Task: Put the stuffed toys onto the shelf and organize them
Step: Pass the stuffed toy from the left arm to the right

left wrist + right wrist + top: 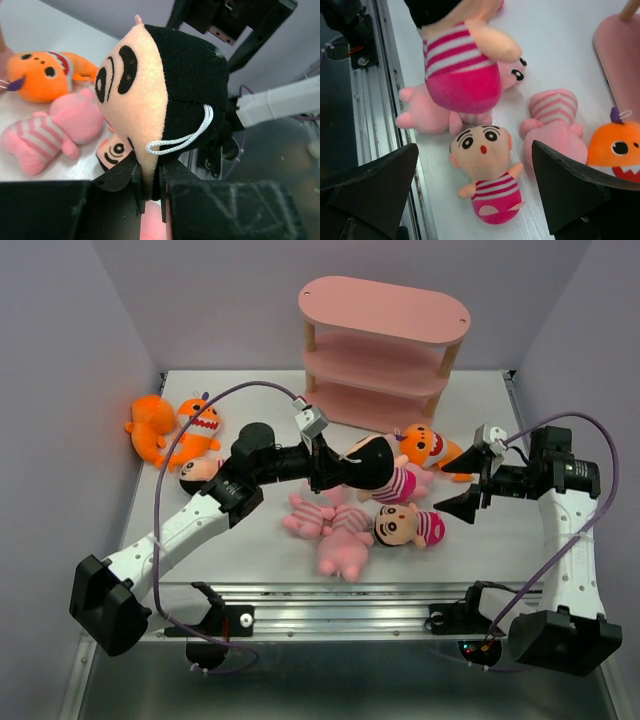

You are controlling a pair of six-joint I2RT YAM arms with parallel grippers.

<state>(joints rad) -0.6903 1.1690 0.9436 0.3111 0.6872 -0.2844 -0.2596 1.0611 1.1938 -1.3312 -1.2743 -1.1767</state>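
My left gripper (335, 468) is shut on the head of a black-haired doll (375, 465), which hangs above the table in front of the pink shelf (385, 350). In the left wrist view the jaws (149, 187) pinch the bottom of the doll's head (165, 90). My right gripper (465, 502) is open and holds nothing. In its own view, the right gripper (475, 150) frames a second doll (487, 170) lying face up on the table. The lifted doll's striped body (462, 65) hangs beyond it. Pink pigs (330, 525) lie mid-table.
Two orange monsters (175, 430) lie at the far left, with another doll (200, 472) partly under my left arm. A third orange monster (430, 448) sits close to the shelf's foot on the right. The metal rail (340, 605) runs along the near edge.
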